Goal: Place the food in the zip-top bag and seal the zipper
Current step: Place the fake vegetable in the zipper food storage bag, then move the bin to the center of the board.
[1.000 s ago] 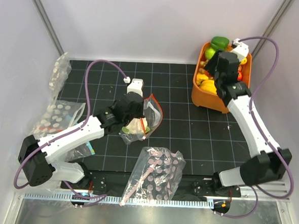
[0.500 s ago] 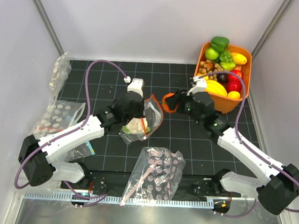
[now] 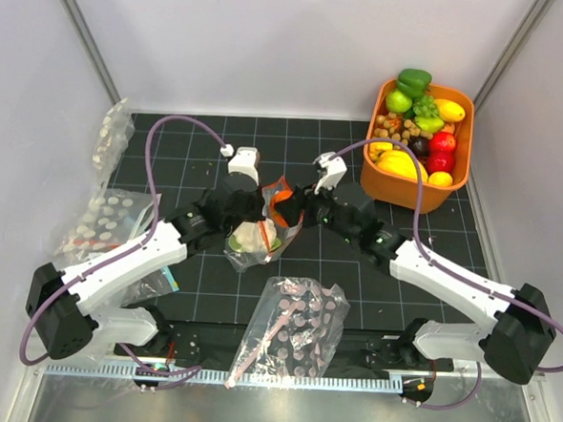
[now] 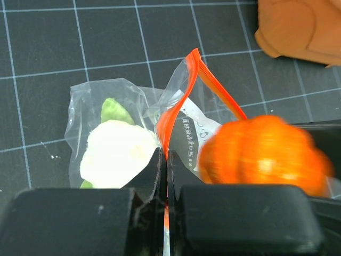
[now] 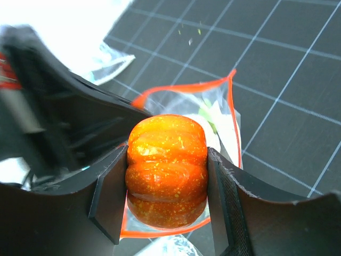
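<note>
The zip-top bag lies mid-mat with its mouth held up and open. My left gripper is shut on the zipper, pinching the orange-red strip. The white cauliflower and a green piece sit inside the bag. My right gripper is shut on the orange round piece and holds it just over the bag's open mouth. The orange piece also shows in the left wrist view, right beside the strip. In the top view the two grippers meet at the bag, with the orange piece between them.
An orange bin of toy produce stands at the back right. A pink-dotted bag lies near the front edge. White-dotted bags lie at the left, one more at the back left.
My right arm has swung from the orange bin leftward to the bag, carrying the orange piece. My left gripper has kept its hold on the bag's strip, shifting only slightly.
</note>
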Available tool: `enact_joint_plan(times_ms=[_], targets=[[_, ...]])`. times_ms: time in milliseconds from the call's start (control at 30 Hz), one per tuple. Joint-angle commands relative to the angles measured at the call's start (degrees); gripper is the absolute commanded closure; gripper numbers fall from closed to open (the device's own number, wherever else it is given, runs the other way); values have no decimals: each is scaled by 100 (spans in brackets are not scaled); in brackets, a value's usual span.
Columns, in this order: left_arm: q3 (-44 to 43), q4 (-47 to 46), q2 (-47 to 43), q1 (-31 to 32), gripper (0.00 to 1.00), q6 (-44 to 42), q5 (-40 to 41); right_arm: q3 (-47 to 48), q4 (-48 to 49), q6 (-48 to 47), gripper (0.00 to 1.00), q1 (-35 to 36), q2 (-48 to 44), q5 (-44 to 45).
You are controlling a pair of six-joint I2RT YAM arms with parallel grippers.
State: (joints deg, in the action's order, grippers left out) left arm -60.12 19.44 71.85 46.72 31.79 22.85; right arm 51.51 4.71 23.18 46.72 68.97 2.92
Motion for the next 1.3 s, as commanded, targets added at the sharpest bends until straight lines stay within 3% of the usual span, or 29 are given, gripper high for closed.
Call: enact_joint_plan(times_ms=[0, 100, 133, 167, 200, 233, 467, 633, 833, 1100, 1267], targets=[[140, -423, -417, -40, 100, 117, 35, 219, 320, -200, 79, 188, 222, 174], [246, -555, -532, -49, 100, 152, 44, 298, 320, -235, 65, 303, 554, 245], [281, -573, -610, -49, 100, 161, 44, 368, 320, -244, 46, 303, 634, 166], [307, -608, -646, -58, 100, 161, 44, 412, 276, -261, 34, 311, 714, 9], [316, -643, -681, -58, 100, 169, 44, 482, 189, -218, 12, 320, 801, 51], [351, -643, -725, -58, 100, 170, 70, 527, 136, -183, 1, 338, 794, 208], [396, -661, -813, -66, 100, 187, 149, 264, 127, -253, 3, 329, 126, 946], [396, -635, -813, -66, 100, 178, 176, 211, -233, -244, 10, 312, -427, 2131], [396, -635, -831, -67, 100, 161, 220, 281, -646, -200, 9, 48, -823, 2907], [387, -635, -796, -66, 100, 161, 132, 545, -990, 265, 5, -1346, -780, 2996], [404, -643, -813, -67, 100, 170, 123, 729, -981, 327, 2, -2095, -183, 3013]])
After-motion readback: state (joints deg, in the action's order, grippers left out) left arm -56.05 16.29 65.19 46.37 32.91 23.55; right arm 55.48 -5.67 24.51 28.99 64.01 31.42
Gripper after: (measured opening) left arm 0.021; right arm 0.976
